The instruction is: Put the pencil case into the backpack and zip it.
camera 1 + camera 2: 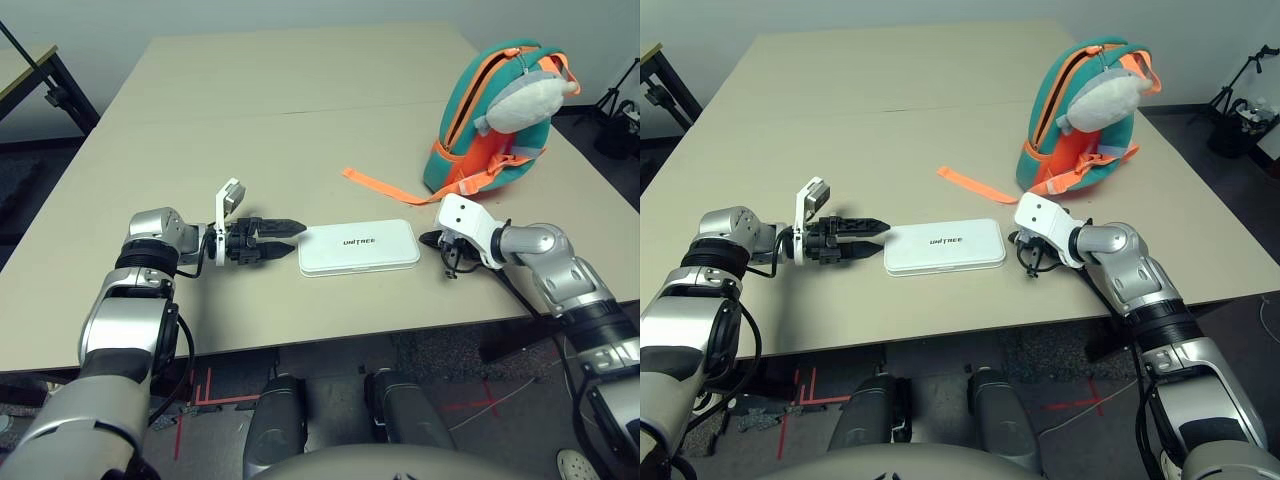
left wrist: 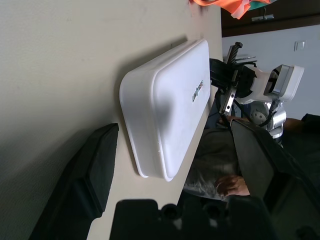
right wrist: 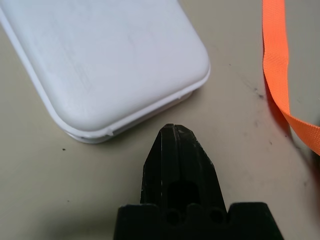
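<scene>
Pencil case flat on table between both end effectors.

A flat white pencil case with rounded corners lies flat near the table's front edge. Behind it to the right, a teal-and-orange backpack stands upright.

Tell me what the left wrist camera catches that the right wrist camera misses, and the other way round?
Only the left wrist view shows the right gripper beyond the far end of the case, and the open left gripper flanking the near end. Only the right wrist view shows the right gripper's shut fingers from behind, pointing at a corner of the case. Both show the pencil case lying flat on the table and some orange strap.
</scene>
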Robot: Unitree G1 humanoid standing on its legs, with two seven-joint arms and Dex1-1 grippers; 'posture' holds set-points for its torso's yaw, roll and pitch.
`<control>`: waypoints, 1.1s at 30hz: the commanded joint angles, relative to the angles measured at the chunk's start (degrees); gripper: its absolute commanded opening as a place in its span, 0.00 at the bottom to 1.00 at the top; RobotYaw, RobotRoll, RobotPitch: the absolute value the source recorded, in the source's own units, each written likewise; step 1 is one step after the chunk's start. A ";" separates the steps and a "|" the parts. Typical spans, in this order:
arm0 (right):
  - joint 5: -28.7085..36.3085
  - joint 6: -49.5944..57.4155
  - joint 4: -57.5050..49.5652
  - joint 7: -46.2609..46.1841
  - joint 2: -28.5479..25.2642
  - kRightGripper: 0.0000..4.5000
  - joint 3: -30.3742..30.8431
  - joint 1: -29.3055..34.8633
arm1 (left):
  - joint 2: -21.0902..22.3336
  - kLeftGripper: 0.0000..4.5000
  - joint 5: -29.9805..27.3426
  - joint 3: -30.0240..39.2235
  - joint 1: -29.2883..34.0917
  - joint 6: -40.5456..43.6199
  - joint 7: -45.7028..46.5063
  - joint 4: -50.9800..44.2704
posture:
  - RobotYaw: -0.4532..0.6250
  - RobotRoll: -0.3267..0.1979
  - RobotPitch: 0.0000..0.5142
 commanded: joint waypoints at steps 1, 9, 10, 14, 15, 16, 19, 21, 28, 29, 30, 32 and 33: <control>-0.07 0.64 -0.63 0.89 0.82 0.01 1.40 -0.22 | 0.14 1.00 1.83 -0.77 0.05 -0.17 -0.10 1.80 | 0.31 0.62 0.13; -0.50 0.90 -0.82 0.96 2.98 0.01 2.28 -1.63 | 0.00 1.00 2.52 -0.74 -0.19 -0.25 -1.18 2.35 | 0.31 0.62 0.12; -0.55 0.93 -0.79 0.95 3.29 0.01 2.36 -1.87 | 0.02 1.00 2.68 -0.89 -0.16 -0.45 -1.40 2.31 | 0.31 0.62 0.12; -0.82 0.80 -0.29 0.88 4.24 0.01 2.82 -2.87 | 0.20 1.00 3.56 -1.48 -0.18 -1.27 -1.74 2.20 | 0.31 0.62 0.12; -0.86 0.74 -0.15 0.85 4.38 0.01 2.93 -3.04 | 0.18 1.00 3.41 -1.18 -0.27 -0.97 -1.70 2.33 | 0.31 0.62 0.12; -0.93 0.67 -0.04 0.83 4.59 0.01 3.02 -3.21 | 0.22 1.00 3.16 -1.01 -0.27 -0.88 -2.00 2.09 | 0.31 0.62 0.12; -1.07 0.57 0.05 0.81 5.20 0.01 3.27 -3.53 | 0.34 1.00 2.98 -0.93 -0.22 -0.75 -2.27 1.60 | 0.31 0.62 0.12; -1.14 0.64 0.05 0.74 5.55 0.01 3.42 -3.67 | 0.48 1.00 3.45 -1.69 0.16 -1.46 -2.56 0.89 | 0.31 0.62 0.12; -1.32 0.49 0.10 0.56 6.11 0.01 3.46 -3.50 | 0.72 1.00 3.54 -2.61 1.44 -3.30 -3.66 -2.03 | 0.32 0.62 0.13; -1.33 0.44 0.09 0.55 6.11 0.01 3.44 -3.42 | 0.72 1.00 3.59 -2.75 1.65 -3.54 -3.71 -2.43 | 0.32 0.62 0.13; -1.35 0.41 0.07 0.54 6.09 0.01 3.43 -3.35 | 0.72 1.00 3.58 -2.83 1.82 -3.57 -3.76 -2.76 | 0.32 0.62 0.13; -1.38 0.38 0.06 0.51 6.05 0.01 3.40 -3.24 | 0.77 1.00 3.87 -3.68 2.54 -4.23 -4.18 -4.04 | 0.32 0.62 0.13; -1.37 0.41 0.03 0.47 6.06 0.01 3.38 -3.20 | 0.82 1.00 4.08 -4.30 3.04 -4.63 -4.42 -4.85 | 0.32 0.62 0.13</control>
